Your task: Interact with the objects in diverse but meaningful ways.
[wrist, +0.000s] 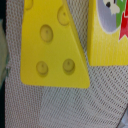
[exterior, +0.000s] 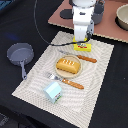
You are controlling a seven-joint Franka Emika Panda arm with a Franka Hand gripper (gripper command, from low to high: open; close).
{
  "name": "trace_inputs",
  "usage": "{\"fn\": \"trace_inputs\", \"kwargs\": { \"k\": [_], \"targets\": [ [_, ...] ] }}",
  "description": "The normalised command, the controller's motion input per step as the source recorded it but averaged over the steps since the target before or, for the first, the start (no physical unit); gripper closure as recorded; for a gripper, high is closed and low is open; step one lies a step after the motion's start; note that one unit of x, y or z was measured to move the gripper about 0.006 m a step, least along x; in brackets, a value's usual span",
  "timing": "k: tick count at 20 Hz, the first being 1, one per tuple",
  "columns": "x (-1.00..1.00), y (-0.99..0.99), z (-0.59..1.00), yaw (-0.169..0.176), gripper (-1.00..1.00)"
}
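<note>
No text or number can be read anywhere. The yellow box (wrist: 107,32) carries a red and green label (only a picture is visible on it), and the milk carton (exterior: 53,91) print is too blurred.

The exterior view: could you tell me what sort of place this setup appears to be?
Probably a lab tabletop staged as a toy kitchen or dining setting: a woven placemat holds a toy bread loaf on a plate with orange-handled cutlery alongside, and a grey pan sits beside it.
</note>
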Motion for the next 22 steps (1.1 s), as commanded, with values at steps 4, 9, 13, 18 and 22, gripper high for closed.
{"fn": "trace_inputs", "kwargs": {
  "k": [4,9,13,18,22],
  "targets": [
    [-0.07,0.07,-0.08,0.020,-1.00],
    [0.00,0.00,-0.05,-0.053,-1.00],
    [-0.11,-0.16,0.16,-0.221,-1.00],
    [-0.15,-0.23,0.24,-0.164,-1.00],
    [0.03,-0.20,0.71,-0.111,-1.00]
  ]
}}
